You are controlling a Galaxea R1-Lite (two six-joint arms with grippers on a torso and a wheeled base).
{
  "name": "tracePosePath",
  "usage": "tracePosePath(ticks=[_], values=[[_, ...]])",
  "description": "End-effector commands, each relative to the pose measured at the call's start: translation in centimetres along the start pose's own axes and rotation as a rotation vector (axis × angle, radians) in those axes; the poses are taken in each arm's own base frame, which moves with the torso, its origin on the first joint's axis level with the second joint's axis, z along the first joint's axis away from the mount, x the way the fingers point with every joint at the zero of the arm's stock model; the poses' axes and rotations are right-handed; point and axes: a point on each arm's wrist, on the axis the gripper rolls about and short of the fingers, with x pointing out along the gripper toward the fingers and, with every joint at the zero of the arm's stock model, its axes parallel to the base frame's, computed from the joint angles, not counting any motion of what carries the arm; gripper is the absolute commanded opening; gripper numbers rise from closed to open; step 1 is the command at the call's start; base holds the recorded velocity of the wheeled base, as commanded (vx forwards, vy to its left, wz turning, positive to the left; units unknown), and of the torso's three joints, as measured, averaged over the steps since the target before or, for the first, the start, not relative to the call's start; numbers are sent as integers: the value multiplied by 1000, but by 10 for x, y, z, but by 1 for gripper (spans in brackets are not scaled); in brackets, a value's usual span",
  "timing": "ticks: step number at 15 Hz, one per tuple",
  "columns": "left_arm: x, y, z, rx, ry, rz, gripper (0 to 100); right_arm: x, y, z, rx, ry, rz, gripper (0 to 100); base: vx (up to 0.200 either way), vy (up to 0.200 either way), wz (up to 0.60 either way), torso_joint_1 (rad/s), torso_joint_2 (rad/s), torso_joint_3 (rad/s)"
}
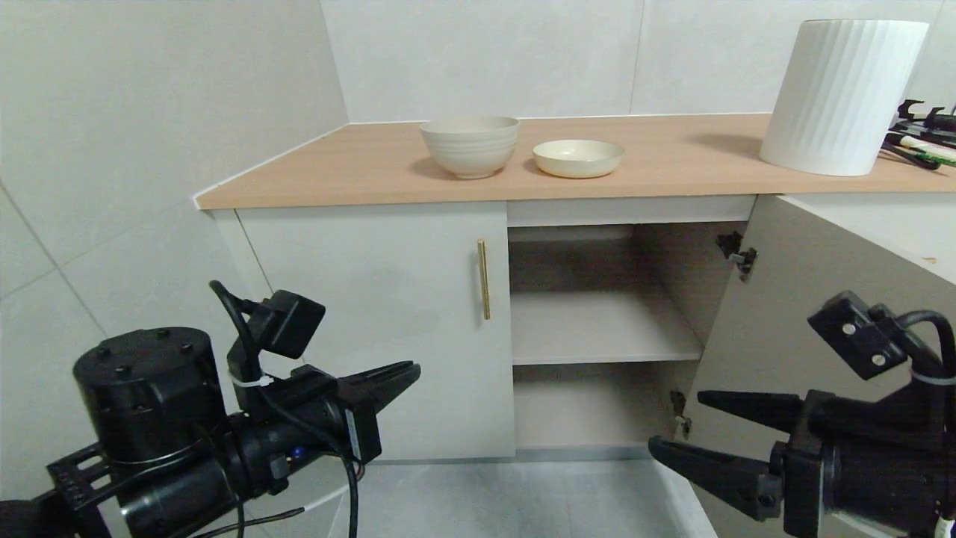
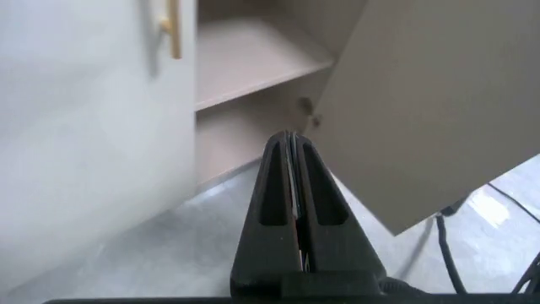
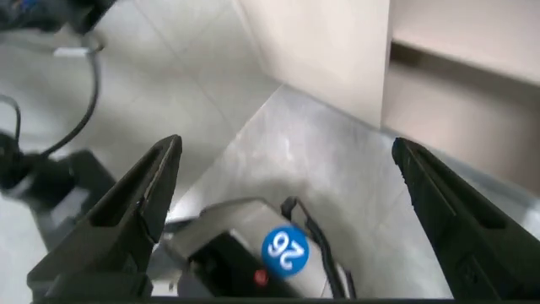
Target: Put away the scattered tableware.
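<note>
Our left gripper (image 1: 409, 370) is clenched empty and our right gripper (image 1: 677, 421) is spread wide. The bowl (image 1: 470, 146) and the dish (image 1: 578, 158) stand on the counter (image 1: 672, 161) (neither is held). When it rises, our right arm may strike the open door (image 1: 780, 314).

Head view high, facing cabinet (image 1: 373, 314), wrist views low and close, all sharing its shelf (image 1: 597, 329)
</note>
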Motion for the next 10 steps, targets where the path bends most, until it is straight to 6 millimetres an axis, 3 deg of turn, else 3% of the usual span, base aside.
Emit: tracePosePath(ticks=[1,5,7,10], values=[[-22,2,23,2,-77,31,100,24,0,15,-2,-1,-5,100,0,0,0,0,0,0],[-46,10,45,-6,-131,102,100,48,-9,30,10,39,-56,100,0,0,0,0,0,0],[-45,9,53,-1,-161,104,100,47,-12,26,20,83,-74,100,0,0,0,0,0,0],[-44,10,50,-4,-149,107,100,48,-13,28,27,79,-82,100,0,0,0,0,0,0]])
